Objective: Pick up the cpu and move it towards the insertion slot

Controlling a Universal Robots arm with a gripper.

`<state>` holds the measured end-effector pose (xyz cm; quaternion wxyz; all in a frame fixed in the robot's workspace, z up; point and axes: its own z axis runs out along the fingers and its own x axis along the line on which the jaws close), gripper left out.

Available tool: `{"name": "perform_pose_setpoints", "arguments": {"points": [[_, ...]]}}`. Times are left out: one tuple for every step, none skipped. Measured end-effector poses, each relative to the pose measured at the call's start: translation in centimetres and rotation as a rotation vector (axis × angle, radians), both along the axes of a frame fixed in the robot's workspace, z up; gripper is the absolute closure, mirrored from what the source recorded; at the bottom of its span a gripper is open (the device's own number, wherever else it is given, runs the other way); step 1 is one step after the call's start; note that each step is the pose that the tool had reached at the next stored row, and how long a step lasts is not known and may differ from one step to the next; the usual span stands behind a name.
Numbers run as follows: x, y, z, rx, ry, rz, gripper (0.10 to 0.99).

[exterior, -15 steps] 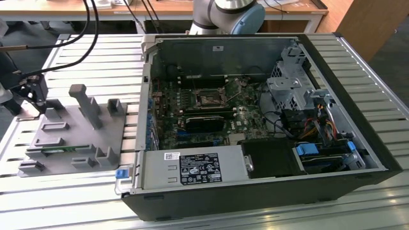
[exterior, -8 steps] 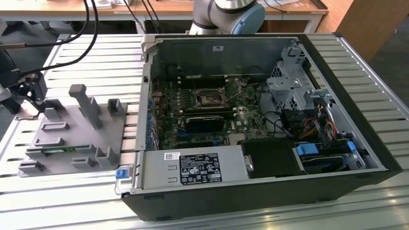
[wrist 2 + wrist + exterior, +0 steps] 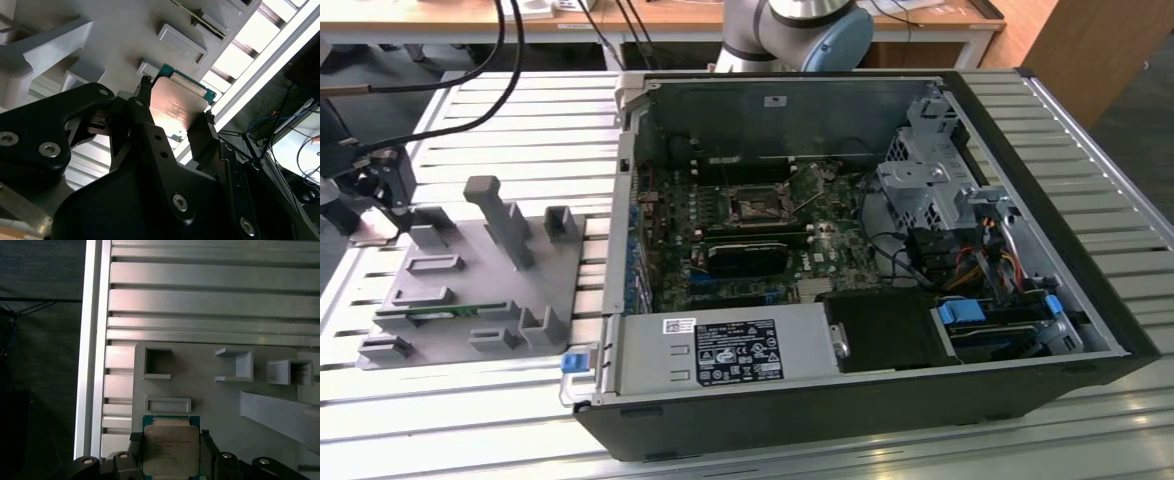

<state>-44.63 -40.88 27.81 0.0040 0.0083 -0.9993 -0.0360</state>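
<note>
The cpu (image 3: pixel 171 450) sits between the fingers of my gripper (image 3: pixel 170 437), which is closed narrow on two opposite edges of it, over the grey fixture plate (image 3: pixel 220 405) beside the open computer case (image 3: pixel 854 420); whether it has cleared its pocket I cannot tell. I judge the pick-up step to be in hand and the carry not yet made. The insertion slot (image 3: pixel 757 207) lies well apart, inside the case, so reaching it calls for clearing the plate's upright posts (image 3: pixel 491 215) and the case wall (image 3: pixel 630 190), with a black card (image 3: pixel 747 258) just beside the slot
</note>
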Motion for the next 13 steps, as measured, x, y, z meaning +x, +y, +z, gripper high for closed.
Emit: {"name": "perform_pose_setpoints", "arguments": {"points": [[0.0, 0.01, 0.07, 0.0, 0.0, 0.0, 0.545], [0.0, 0.02, 0.12, 0.0, 0.0, 0.0, 0.545], [0.0, 0.02, 0.18, 0.0, 0.0, 0.0, 0.545], [0.0, 0.03, 0.24, 0.0, 0.0, 0.0, 0.545], [0.0, 0.03, 0.3, 0.0, 0.0, 0.0, 0.545], [0.0, 0.04, 0.36, 0.0, 0.0001, 0.0, 0.545], [0.0, 0.05, 0.43, 0.0, 0.0001, 0.0, 0.545], [0.0, 0.05, 0.49, 0.0, 0.0001, 0.0, 0.545], [0.0, 0.06, 0.56, 0.0, 0.0001, 0.0, 0.545], [0.0, 0.07, 0.62, 0.0, 0.0, 0.0, 0.545], [0.0, 0.08, 0.68, 0.0, 0.0, 0.0, 0.545], [0.0, 0.08, 0.75, 0.0, 0.0, 0.0, 0.545], [0.0, 0.09, 0.81, 0.0, 0.0, 0.0, 0.545]]}}
